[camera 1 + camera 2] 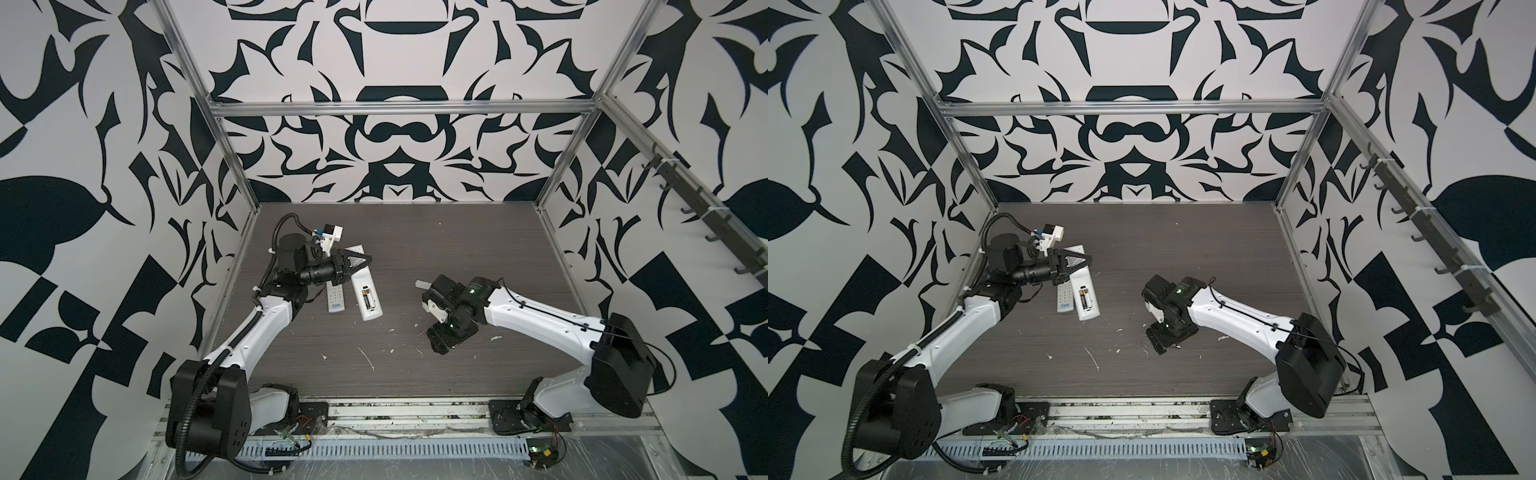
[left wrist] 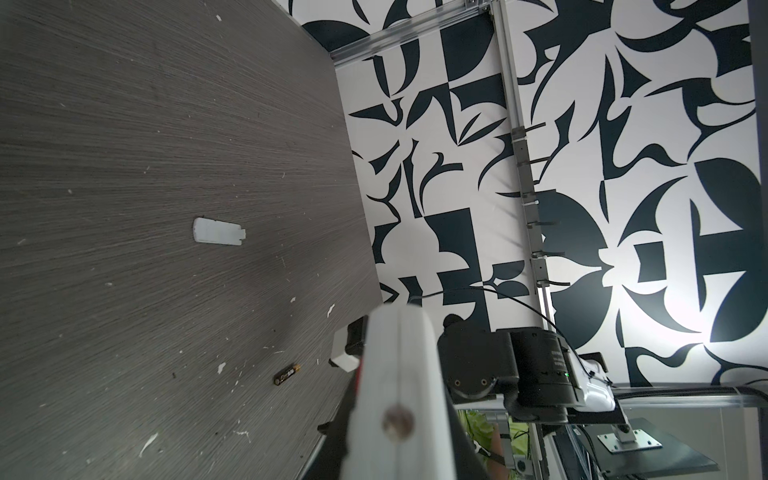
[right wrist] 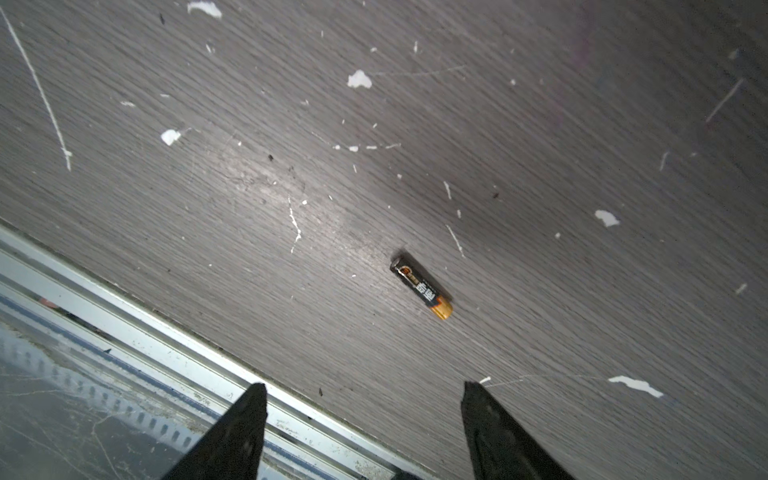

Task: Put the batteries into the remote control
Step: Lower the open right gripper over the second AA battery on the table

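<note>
We see the right gripper (image 3: 363, 388) released, jaws spread wide above a loose battery (image 3: 421, 286) lying flat near the tabletop's (image 3: 540, 124) front edge, askew to the jaws. Closing now could pinch it off-centre and send it rolling toward the front rail (image 3: 166, 332). By the left edge, the upturned remote (image 1: 368, 312) holds 1 loaded battery (image 1: 364, 298) in its open bay (image 1: 371, 302) — the slot beside it looks empty. The left gripper (image 1: 365, 261) is clenched on that remote's far end

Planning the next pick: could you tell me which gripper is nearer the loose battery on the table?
Right. The right gripper hangs open over the battery; the left gripper is away holding the open remote control.
</note>
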{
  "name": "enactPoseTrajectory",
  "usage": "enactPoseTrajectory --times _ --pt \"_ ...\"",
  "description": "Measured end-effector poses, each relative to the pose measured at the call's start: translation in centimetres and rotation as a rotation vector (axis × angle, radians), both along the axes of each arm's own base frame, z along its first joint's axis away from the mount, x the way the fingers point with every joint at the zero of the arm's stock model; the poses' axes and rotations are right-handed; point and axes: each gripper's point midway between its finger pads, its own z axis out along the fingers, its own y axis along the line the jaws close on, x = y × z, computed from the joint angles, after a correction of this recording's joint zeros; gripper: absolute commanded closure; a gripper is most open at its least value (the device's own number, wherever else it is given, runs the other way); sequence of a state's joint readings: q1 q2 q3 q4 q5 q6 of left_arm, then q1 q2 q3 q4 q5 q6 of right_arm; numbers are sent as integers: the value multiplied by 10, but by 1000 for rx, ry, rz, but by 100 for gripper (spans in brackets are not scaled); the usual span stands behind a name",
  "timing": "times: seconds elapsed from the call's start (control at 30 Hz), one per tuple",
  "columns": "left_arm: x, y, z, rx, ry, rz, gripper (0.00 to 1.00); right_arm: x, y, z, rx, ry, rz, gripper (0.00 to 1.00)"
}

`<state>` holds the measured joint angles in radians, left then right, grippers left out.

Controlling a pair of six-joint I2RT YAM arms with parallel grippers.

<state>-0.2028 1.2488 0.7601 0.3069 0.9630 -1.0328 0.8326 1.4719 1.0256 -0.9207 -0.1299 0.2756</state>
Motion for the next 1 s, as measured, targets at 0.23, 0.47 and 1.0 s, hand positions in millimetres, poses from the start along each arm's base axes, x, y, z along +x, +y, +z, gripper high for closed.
enactPoseTrajectory --times 0.23,0.47,1.0 --pt "12 1 -10 -44 34 14 100 0 -4 -22 -70 40 35 24" --pt "20 4 -11 -80 47 28 100 6 -9 -29 -113 34 35 26" --pt "25 8 -11 -97 48 26 100 16 -16 -60 -175 85 18 41"
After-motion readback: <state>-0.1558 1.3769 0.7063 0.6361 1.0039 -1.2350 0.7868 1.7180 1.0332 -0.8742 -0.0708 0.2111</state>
